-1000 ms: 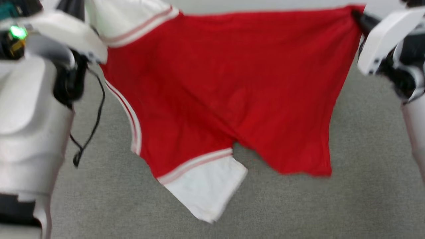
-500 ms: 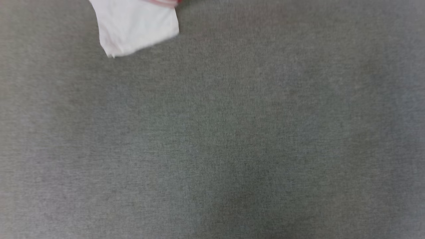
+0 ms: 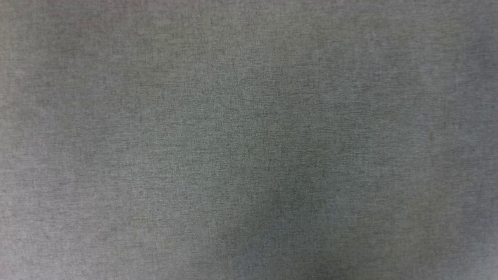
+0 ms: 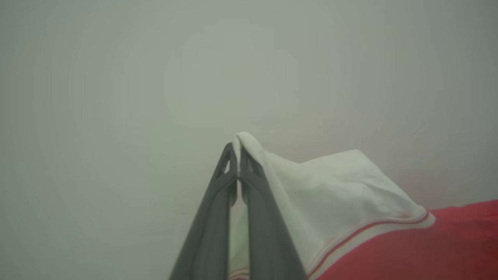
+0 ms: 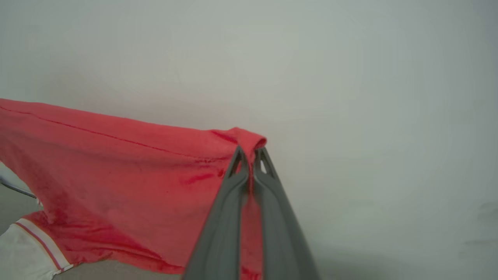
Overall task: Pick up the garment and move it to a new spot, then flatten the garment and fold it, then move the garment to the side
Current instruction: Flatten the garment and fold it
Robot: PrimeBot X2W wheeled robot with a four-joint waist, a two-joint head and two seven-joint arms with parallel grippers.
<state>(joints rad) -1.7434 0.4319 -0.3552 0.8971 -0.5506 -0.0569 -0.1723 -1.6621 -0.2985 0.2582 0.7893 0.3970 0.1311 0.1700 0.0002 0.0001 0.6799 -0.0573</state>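
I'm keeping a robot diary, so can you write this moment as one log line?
left gripper: shut on white sleeve | right gripper: shut on red edge | garment: hanging between both

Jersey: soft red knit cloth, matt, lightly creased, with a stitched seam near the top edge. Sleeve: thin white cloth, matt, edged with red-and-white striped trim. Fingers of left gripper and right gripper: dark grey, smooth, matt, plastic by the look. Work surface: grey heathered cloth, fine-grained, matt. Wall: pale, smooth, dull.
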